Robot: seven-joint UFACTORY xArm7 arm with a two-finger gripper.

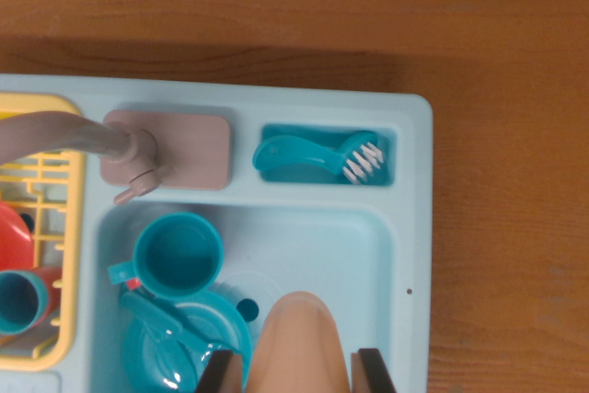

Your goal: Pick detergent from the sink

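A yellow rack (57,255) with cups sits at the wrist view's left, then a teal cup (178,256) in the sink (368,246). The detergent (300,342), a smooth peach rounded bottle, stands between the gripper (300,373) fingers, which pinch its sides above the basin.

Peach detergent bottle (299,342), teal cup (178,255), pale-blue sink (419,227).
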